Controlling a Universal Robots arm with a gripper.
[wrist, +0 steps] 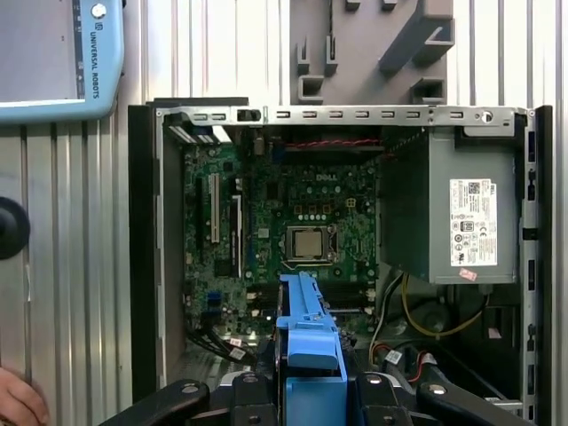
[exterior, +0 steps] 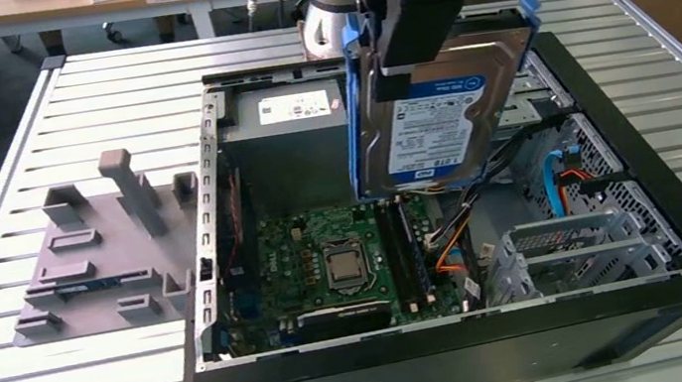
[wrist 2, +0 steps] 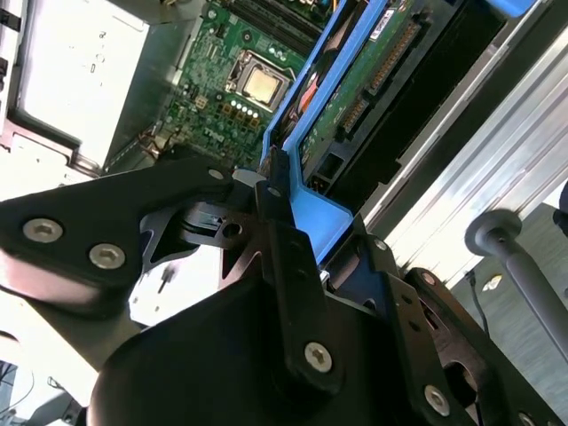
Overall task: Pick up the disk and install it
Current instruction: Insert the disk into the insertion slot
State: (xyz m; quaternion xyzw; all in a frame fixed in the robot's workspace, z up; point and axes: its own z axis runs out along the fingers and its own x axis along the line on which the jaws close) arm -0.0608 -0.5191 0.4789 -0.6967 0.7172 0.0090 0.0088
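The disk (exterior: 439, 127), a silver hard drive with a blue-and-white label and a blue plastic frame, hangs upright on edge above the open computer case (exterior: 674, 274). My gripper (exterior: 412, 46) is shut on its upper edge, clamping the blue frame. In the first wrist view the blue frame (wrist: 306, 333) runs out from between my fingers (wrist: 257, 390) over the motherboard. In the second wrist view the disk (wrist 2: 373, 80) shows its green circuit-board side, with the gripper (wrist 2: 293, 226) closed on the frame. The disk hovers over the case's middle, clear of the parts below.
Inside the case lie the motherboard (exterior: 337, 252), a grey power supply (exterior: 284, 124) at the back and a metal drive cage (exterior: 577, 248) at the exterior view's right. A grey fixture (exterior: 108, 244) stands on the slatted table. A hand (wrist: 18, 399) and a pendant (wrist: 53, 53) sit beside the case.
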